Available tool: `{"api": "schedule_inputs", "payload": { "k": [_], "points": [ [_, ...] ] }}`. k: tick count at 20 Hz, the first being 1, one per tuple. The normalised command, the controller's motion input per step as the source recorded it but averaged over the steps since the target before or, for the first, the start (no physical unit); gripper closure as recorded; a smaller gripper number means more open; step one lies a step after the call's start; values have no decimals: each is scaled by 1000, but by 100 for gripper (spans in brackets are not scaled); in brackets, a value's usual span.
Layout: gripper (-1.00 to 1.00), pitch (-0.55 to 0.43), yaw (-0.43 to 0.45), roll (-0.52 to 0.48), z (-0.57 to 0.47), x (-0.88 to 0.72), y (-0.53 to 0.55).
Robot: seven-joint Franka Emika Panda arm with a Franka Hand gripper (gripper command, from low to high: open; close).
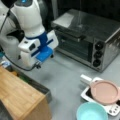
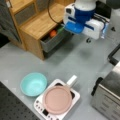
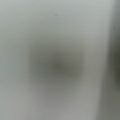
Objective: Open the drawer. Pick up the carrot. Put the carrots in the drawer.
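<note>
Light-blue bowl (image 2: pixel 33 84) and a pink pan (image 2: pixel 58 99) on a white cooker (image 2: pixel 41 107) sit nearest in a front view, on the grey table (image 2: pixel 82 60). Beyond them the drawer (image 2: pixel 53 41) stands pulled out of the wooden cabinet (image 2: pixel 37 23), the carrot (image 2: pixel 52 33) lying inside it beside something green. Farther back the gripper (image 2: pixel 86 25) hangs over the table just beside the drawer; it is wide open.

Silver toaster oven (image 1: pixel 87 41) sits at a front view's top right, door shut, three dark knobs down its side. Below it, a pink pan (image 1: pixel 104 92) rests on a white cooker (image 1: pixel 111 108). Light-blue bowl (image 2: pixel 33 83) stands just beside that cooker (image 2: pixel 57 102), on the grey table (image 2: pixel 82 57)
</note>
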Motion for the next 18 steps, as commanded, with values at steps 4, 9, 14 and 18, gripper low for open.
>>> {"api": "schedule_inputs", "payload": {
  "k": [4, 9, 14, 18],
  "points": [
    [-100, 174, -156, 102, 310, 186, 273],
    [-100, 206, -77, 129, 463, 158, 218],
    [-100, 165, -101, 69, 376, 200, 272],
    [-100, 113, -116, 15, 94, 172, 222]
  ]
}}
